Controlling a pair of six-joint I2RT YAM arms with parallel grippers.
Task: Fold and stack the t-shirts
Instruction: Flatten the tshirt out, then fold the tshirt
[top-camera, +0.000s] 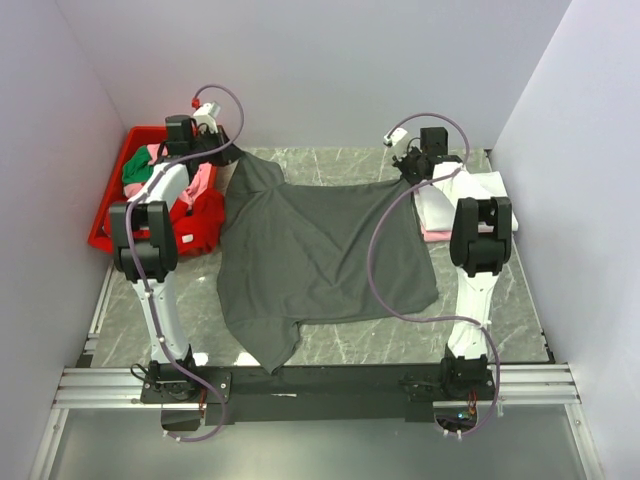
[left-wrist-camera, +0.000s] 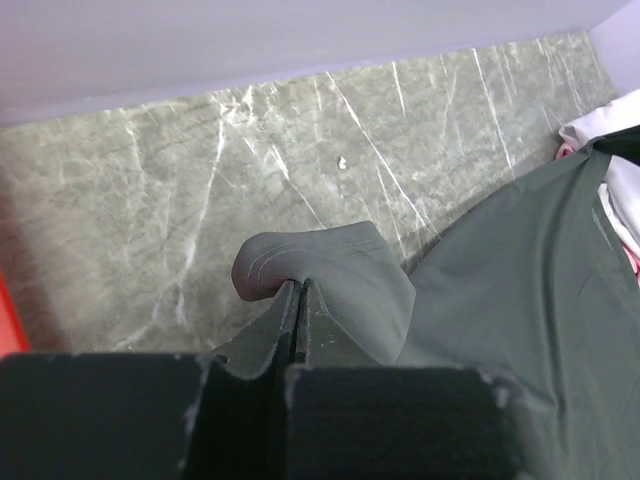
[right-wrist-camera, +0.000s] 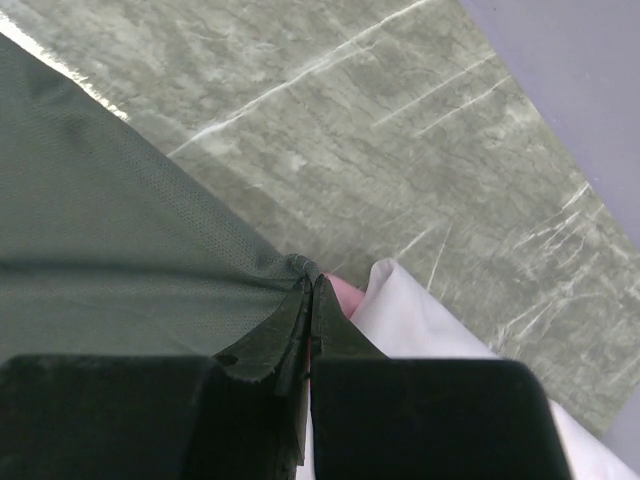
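A large dark grey t-shirt (top-camera: 320, 260) lies spread over the middle of the table, its far edge stretched taut between both arms. My left gripper (top-camera: 232, 157) is shut on its far left corner; the left wrist view shows the cloth (left-wrist-camera: 330, 270) bunched at the closed fingertips (left-wrist-camera: 298, 290). At the far right, my right gripper (top-camera: 410, 172) is shut on the shirt's other corner (right-wrist-camera: 150, 260), pinched at the tips (right-wrist-camera: 312, 285). Just beyond those tips sit a folded white t-shirt (right-wrist-camera: 420, 315) and a pink one (right-wrist-camera: 345, 292), stacked at the right (top-camera: 450, 205).
A red plastic bin (top-camera: 120, 200) at the far left holds green (top-camera: 136, 170), pink (top-camera: 198, 185) and red (top-camera: 205, 222) shirts. Grey walls close in on the left, right and back. The marble table (top-camera: 400, 340) shows bare near the front.
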